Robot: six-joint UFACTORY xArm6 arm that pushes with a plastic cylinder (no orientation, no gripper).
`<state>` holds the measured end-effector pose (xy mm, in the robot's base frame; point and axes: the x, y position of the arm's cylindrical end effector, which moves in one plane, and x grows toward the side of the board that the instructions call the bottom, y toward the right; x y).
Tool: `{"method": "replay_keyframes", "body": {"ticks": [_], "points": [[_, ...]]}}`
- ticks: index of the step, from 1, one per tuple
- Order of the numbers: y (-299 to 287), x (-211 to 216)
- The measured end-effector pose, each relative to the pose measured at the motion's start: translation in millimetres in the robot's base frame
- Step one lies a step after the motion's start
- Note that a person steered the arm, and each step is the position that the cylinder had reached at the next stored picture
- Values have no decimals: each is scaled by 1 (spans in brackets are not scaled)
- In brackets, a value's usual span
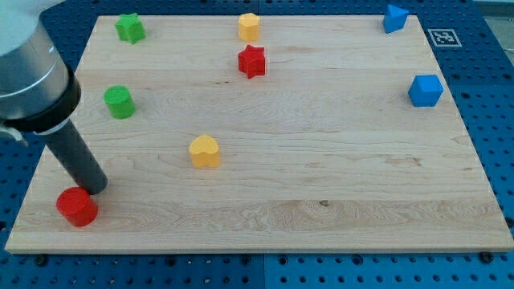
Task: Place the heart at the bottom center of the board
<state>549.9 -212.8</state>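
My tip (96, 189), the lower end of the straight dark rod, is resting on the pale wooden board (321, 160) close to its bottom left corner, and it is gripping nothing, since the rod has no jaws to open or close. It is standing just above and slightly right of the red round block (77, 206), near it or perhaps touching; the view is not settling which. The yellow heart-shaped block (205, 150), the thing to be moved, is sitting up and to the right of my tip, well apart from it, left of the board's middle. The bottom centre lies down and to the right of the heart, so I judge that the tip is needing to come round to the heart's upper left side before pushing. The heart's point seems to be facing the view's top and its lobes the view's bottom, though at this size that is uncertain, and no clear long axis is showing.
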Motion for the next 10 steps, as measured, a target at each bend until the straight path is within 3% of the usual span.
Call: {"method": "replay_keyframes", "body": {"ticks": [2, 3, 4, 7, 9, 10], "points": [[0, 4], [23, -14], [75, -48], [189, -64], [237, -79], [237, -57]]}}
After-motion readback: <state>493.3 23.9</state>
